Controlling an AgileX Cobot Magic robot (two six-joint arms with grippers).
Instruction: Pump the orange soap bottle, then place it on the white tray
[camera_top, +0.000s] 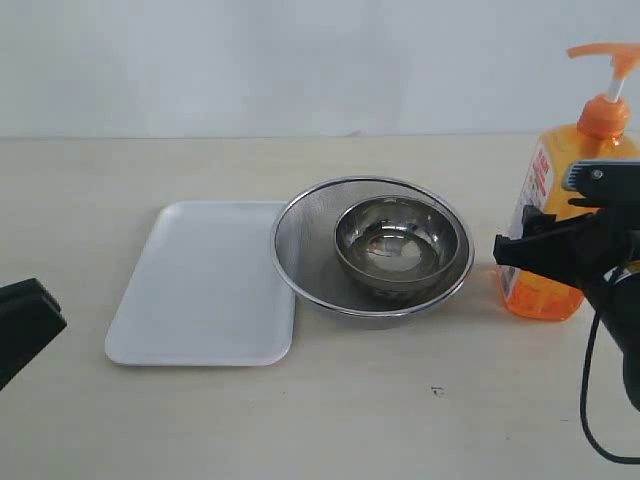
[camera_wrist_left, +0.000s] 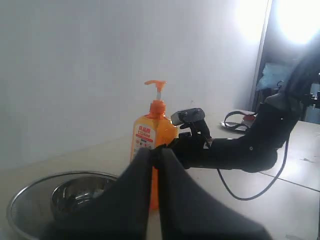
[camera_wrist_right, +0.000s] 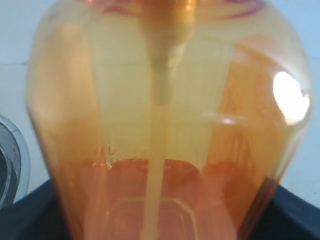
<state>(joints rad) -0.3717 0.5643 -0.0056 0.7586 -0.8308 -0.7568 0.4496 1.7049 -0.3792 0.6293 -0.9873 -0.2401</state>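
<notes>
The orange soap bottle (camera_top: 565, 150) stands upright on the table at the far right, its pump head (camera_top: 608, 55) raised. My right gripper (camera_top: 535, 245) is shut on the bottle's lower body; its dark fingers (camera_wrist_right: 295, 212) press against both sides of the translucent orange bottle (camera_wrist_right: 170, 125), which fills the right wrist view. The white tray (camera_top: 200, 285) lies bare left of centre. My left gripper (camera_top: 35, 318) is raised at the left edge, far from the bottle. Its jaws (camera_wrist_left: 156, 152) are shut with nothing between them and point toward the bottle (camera_wrist_left: 155, 132).
A round metal mesh bowl (camera_top: 300, 240) with a smaller steel bowl (camera_top: 397, 245) inside it stands between the tray and the bottle, overlapping the tray's right edge. A black cable (camera_top: 590, 400) hangs from the right arm. A pale wall runs behind the table.
</notes>
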